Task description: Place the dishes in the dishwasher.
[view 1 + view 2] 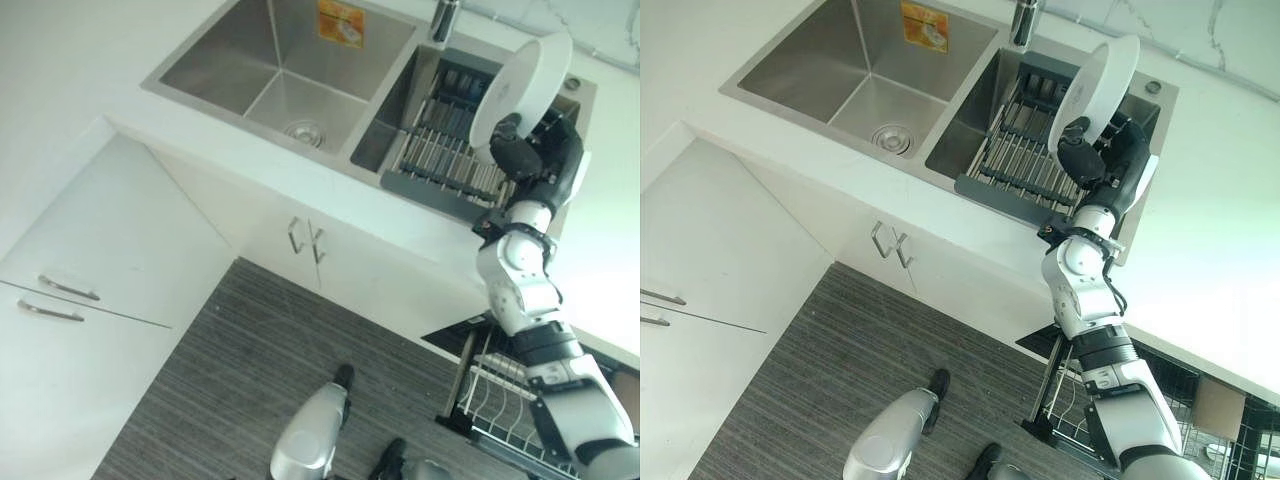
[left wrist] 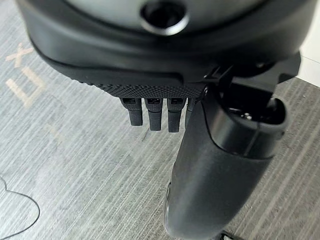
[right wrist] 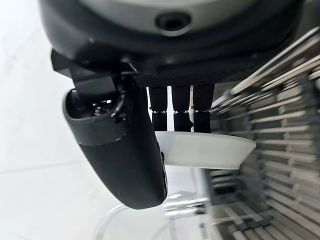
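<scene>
Plate: white plate (image 1: 1095, 88), tilted on edge, held above the drying rack at the right basin of the sink; in the right wrist view its rim (image 3: 205, 150) shows edge-on between thumb and fingers.
Right robot hand: right robot hand (image 1: 1110, 160), raised over the rack, thumb on 1 face of the plate and fingers on the other, grasping the plate.
Left robot hand: left robot hand (image 2: 200, 165), hanging low over the floor, fingers (image 2: 155, 112) slack and pointing down, thumb beside them, holding nothing.
Sink: steel sink (image 1: 250, 70) with 2 basins set in the white tabletop (image 1: 70, 60); left basin bare with a round drain (image 1: 304, 130); tap (image 1: 443, 22) at the back between the basins.
Drying rack: dark-framed rack (image 1: 440, 165) of metal bars lying across the right basin, just under the plate.
Dishwasher: pulled-out wire basket (image 1: 1080, 395) below the tabletop edge, near the right arm, well apart from the plate.
Cabinets: white doors with metal handles (image 1: 307, 240) under the sink.
Floor: grey striped floor (image 1: 250, 370).
</scene>
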{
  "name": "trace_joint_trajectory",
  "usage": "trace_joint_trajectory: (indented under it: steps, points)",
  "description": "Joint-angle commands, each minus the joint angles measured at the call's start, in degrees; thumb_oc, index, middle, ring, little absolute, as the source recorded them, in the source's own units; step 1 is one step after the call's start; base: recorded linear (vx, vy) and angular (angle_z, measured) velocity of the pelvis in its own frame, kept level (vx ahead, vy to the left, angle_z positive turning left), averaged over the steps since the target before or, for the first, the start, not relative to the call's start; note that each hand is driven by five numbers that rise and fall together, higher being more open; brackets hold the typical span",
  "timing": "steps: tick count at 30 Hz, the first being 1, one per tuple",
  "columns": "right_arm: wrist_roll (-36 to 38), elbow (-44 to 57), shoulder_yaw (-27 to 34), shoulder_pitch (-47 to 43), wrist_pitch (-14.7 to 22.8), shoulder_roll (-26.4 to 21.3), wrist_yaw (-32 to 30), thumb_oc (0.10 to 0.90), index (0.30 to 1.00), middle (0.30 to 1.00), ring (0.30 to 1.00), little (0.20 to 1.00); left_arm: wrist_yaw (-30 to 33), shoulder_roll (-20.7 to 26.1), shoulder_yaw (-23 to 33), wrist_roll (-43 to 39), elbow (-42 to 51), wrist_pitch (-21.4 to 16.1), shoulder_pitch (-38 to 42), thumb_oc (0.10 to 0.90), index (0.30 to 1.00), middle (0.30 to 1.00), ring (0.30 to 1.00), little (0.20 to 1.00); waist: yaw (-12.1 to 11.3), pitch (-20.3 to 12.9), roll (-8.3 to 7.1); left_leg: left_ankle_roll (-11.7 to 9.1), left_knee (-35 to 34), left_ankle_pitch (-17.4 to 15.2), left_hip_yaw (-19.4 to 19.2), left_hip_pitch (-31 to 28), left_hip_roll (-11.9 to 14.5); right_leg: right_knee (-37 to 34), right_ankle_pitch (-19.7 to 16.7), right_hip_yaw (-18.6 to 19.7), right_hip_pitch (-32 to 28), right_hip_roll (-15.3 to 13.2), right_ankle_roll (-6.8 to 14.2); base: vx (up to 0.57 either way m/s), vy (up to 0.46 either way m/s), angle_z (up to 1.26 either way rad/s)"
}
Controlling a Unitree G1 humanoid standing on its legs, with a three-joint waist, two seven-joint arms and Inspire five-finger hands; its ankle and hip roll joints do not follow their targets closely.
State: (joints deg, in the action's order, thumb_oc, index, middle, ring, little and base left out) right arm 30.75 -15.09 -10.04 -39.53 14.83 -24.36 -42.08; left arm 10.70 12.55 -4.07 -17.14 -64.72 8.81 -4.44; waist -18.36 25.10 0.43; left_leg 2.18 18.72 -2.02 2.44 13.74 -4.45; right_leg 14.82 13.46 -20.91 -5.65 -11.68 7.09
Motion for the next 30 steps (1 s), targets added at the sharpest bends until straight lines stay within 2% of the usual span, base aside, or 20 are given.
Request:
trace_joint_trajectory:
  steps: [1,5,14,20,26,28,30]
  points:
    - [-10.1,10.4,0.9,-4.8,11.9,-4.1,-0.4,0.4,0.3,0.3,0.3,0.3,0.4,1.0,-1.0,1.8,-3.6,2.8,-4.9,0.8,0.9,0.9,0.9,0.9,1.0,-7.7,0.02,-4.6,-1.5,-6.9,1.2,-3.0,5.4,2.4,-1.5,-0.4,6.0,-1.7,-0.3,-0.01,-0.056,-0.16]
    - [-10.6,14.8,0.5,-3.9,14.4,-2.8,-0.9,0.4,0.3,0.3,0.3,0.3,0.7,0.4,0.0,3.4,-5.1,3.1,-5.6,0.8,0.9,0.9,0.9,0.9,2.4,-9.8,-0.4,-4.7,-1.5,-7.8,-0.3,-4.8,6.4,2.4,-1.0,0.7,5.6,-1.1,-0.5,-0.02,-0.081,-0.26]
    - [-9.7,22.5,2.3,-1.0,13.6,-3.1,-0.3,0.4,0.3,0.3,0.3,0.3,1.0,-0.2,0.3,3.6,-6.9,3.9,-4.9,0.8,0.9,0.9,0.9,0.9,6.3,-12.6,-1.16,-5.8,-1.5,-8.3,-2.4,-5.3,8.7,2.4,-0.4,3.6,6.8,1.4,-1.0,-0.04,-0.108,-0.23]
    - [-9.2,29.7,6.5,5.3,10.5,-6.4,2.5,0.4,0.3,0.3,0.3,0.3,0.0,-0.8,-1.1,5.1,-7.1,5.3,-3.8,0.8,0.9,0.9,0.9,0.9,10.4,-12.9,-1.61,-7.5,-1.5,-7.6,-4.1,-4.4,11.5,2.4,0.2,6.7,8.0,4.5,-1.8,-0.04,-0.126,-0.28]
    - [-5.1,33.4,10.2,11.5,10.0,-9.2,7.7,0.4,0.3,0.3,0.3,0.3,-1.5,-0.8,-2.1,5.7,-7.8,7.0,-2.1,0.8,0.9,0.9,0.9,0.9,14.4,-12.6,-2.21,-8.8,-1.5,-6.0,-6.8,-3.6,15.4,2.4,0.4,8.8,9.1,6.4,-2.3,-0.06,-0.13,-0.44]
    - [-3.3,34.9,11.6,14.6,9.6,-10.2,11.0,0.4,0.3,0.3,0.3,0.3,-1.8,-1.1,-1.9,2.4,-7.9,8.3,-1.5,0.8,0.9,0.9,0.9,0.9,16.4,-12.5,-2.47,-9.2,-1.5,-5.2,-7.9,-3.8,17.1,2.4,0.2,10.0,9.4,6.9,-2.4,-0.01,-0.077,-0.58]
    - [-2.7,35.3,12.1,15.4,9.3,-10.5,12.1,0.4,0.3,0.3,0.3,0.3,-2.1,-1.1,-1.8,2.5,-8.0,8.3,-1.4,0.8,0.9,0.9,0.9,0.9,17.0,-12.5,-2.53,-9.3,-1.5,-5.0,-8.3,-4.0,17.6,2.4,0.2,10.3,9.4,7.1,-2.5,0.01,-0.041,-0.56]
